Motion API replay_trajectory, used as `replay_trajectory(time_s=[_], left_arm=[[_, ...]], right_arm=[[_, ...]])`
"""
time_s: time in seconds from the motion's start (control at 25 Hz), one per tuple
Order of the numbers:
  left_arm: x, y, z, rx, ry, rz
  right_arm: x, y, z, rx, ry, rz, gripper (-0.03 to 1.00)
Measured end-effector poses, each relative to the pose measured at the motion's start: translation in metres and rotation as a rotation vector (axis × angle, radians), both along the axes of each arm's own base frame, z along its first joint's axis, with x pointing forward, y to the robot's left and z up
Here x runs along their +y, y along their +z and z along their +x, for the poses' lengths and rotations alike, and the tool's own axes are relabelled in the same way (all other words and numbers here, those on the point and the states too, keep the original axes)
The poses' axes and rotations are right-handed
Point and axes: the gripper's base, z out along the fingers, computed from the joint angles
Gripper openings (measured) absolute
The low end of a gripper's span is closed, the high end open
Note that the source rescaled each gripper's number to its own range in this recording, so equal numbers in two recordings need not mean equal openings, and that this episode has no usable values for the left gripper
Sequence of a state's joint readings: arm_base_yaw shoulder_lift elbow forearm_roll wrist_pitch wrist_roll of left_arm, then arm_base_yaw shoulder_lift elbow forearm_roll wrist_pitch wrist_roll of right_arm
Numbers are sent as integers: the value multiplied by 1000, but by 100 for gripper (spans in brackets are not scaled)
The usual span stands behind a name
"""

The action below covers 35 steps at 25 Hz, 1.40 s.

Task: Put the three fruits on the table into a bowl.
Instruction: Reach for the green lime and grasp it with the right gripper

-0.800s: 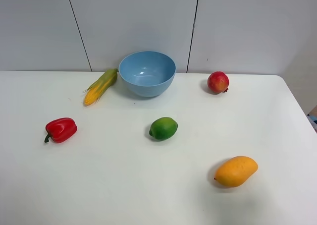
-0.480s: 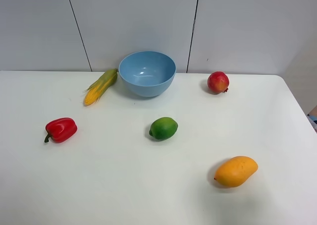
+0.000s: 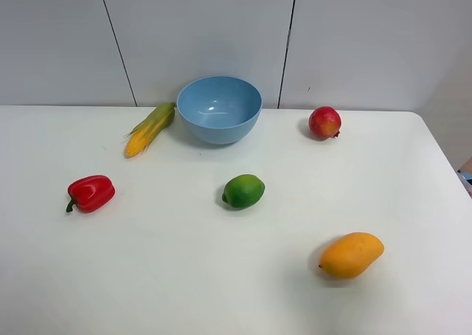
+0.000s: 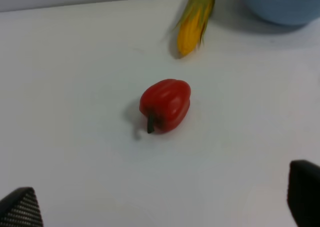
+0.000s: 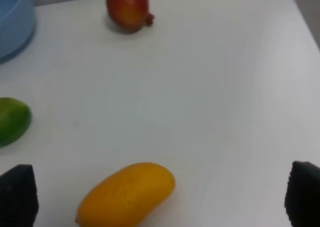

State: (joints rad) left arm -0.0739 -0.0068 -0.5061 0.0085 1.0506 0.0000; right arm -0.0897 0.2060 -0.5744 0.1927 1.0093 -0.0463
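On the white table [image 3: 184,276], the green lime [image 3: 243,191] lies near the middle, the red pomegranate [image 3: 324,122] at the back right and the orange-yellow mango [image 3: 351,254] at the front right. The light blue bowl [image 3: 219,108] stands at the back centre and is empty. Neither gripper shows in the exterior high view. My left gripper [image 4: 162,202] is open and empty, hovering short of the red pepper. My right gripper [image 5: 160,194] is open and empty, high up and short of the mango [image 5: 125,194], with the lime [image 5: 12,121] and the pomegranate [image 5: 128,8] beyond it.
A red bell pepper [image 3: 91,193] lies at the left, also in the left wrist view [image 4: 165,105]. A corn cob [image 3: 150,128] lies just left of the bowl. The table's right edge [image 3: 446,158] runs near the pomegranate and the mango.
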Motion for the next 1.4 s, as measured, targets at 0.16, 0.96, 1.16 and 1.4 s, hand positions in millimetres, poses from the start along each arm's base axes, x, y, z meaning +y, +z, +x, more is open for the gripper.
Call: replay_trajectory(time_s=[0.16,0.96,1.16,1.4], left_arm=[[0,0,0,0,0,0],[0,0,0,0,0,0],[0,0,0,0,0,0],[0,0,0,0,0,0]], right_arm=[[9,23,60,113,193,7,100],[191,-76,279,795,530,28,100],[196,-103,285,896,341,82,100],[201,-125,297,893,180,160,100]])
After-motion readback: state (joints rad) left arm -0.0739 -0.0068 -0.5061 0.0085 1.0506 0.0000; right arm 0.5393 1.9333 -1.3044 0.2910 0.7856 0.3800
